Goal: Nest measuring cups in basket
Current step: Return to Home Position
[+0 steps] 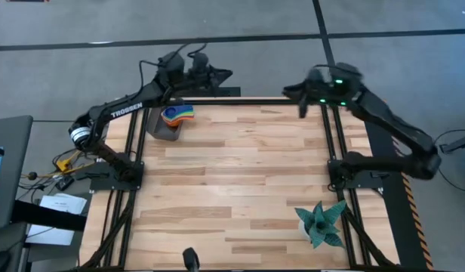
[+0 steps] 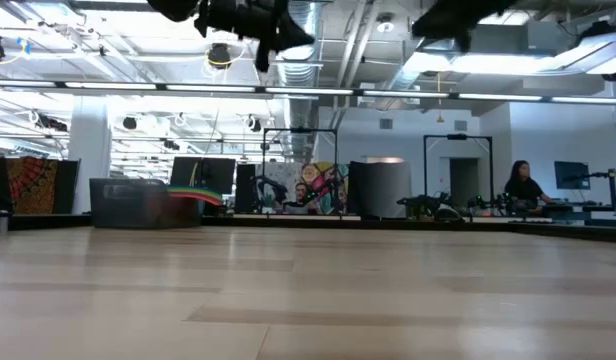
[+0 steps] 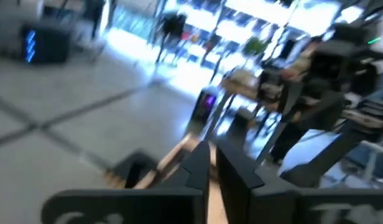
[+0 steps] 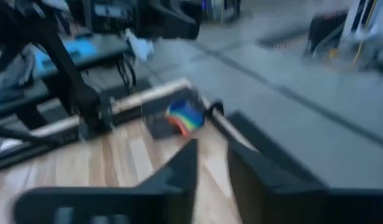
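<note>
Left gripper (image 3: 212,154): fingers almost together, empty, up above the table's (image 1: 240,174) far edge. Right gripper (image 4: 211,152): narrow gap, empty, up near the far-right corner. Measuring cups (image 1: 178,113) sit nested in the basket (image 1: 166,130) at the far-left corner.

Grey floor (image 1: 66,68) with dark seams lay around the wooden bench (image 1: 240,189). Beyond, strip lights (image 2: 138,87) lit an open ceiling (image 2: 348,40); a person (image 2: 521,183) sat far off.
</note>
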